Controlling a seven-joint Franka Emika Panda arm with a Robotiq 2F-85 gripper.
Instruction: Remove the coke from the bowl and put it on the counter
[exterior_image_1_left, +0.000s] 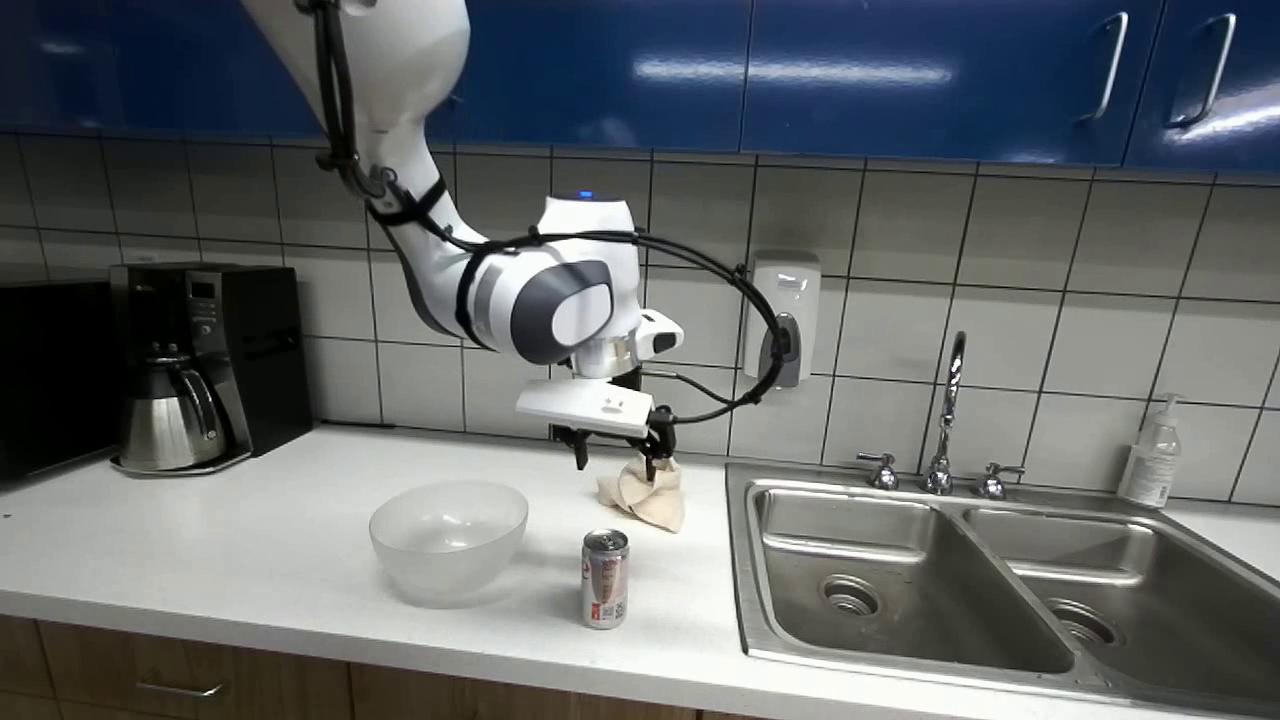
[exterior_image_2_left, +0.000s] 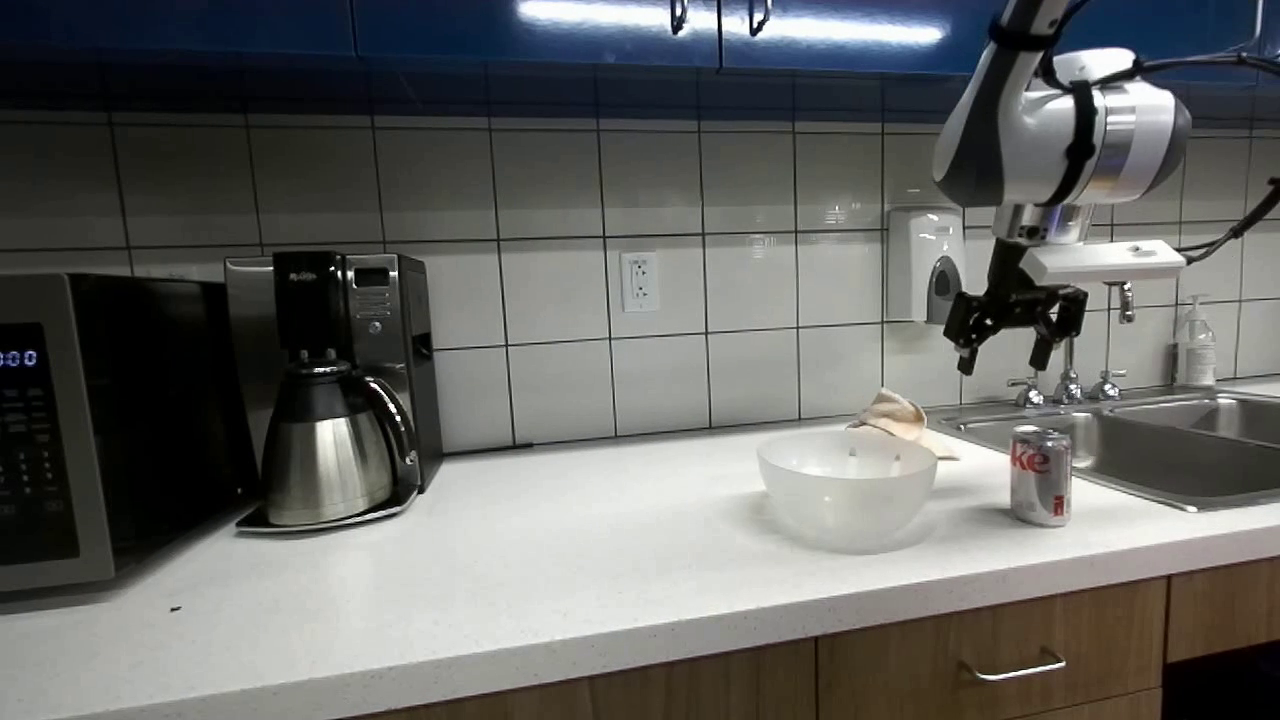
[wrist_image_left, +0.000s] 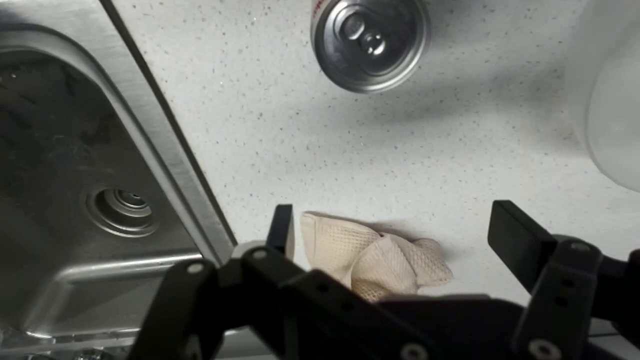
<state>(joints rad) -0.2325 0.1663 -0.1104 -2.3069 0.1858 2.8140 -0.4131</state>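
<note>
Wrist view shows the end effector (wrist_image_left: 391, 217) spread and the can (wrist_image_left: 371, 47) top-down, its red "ke" (exterior_image_2_left: 1032, 460) reading only in an exterior view.

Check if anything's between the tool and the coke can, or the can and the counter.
Nothing visible blocks the tool from the coke can, which already stands on the counter; the bowl and cloth sit apart from the can.
</note>
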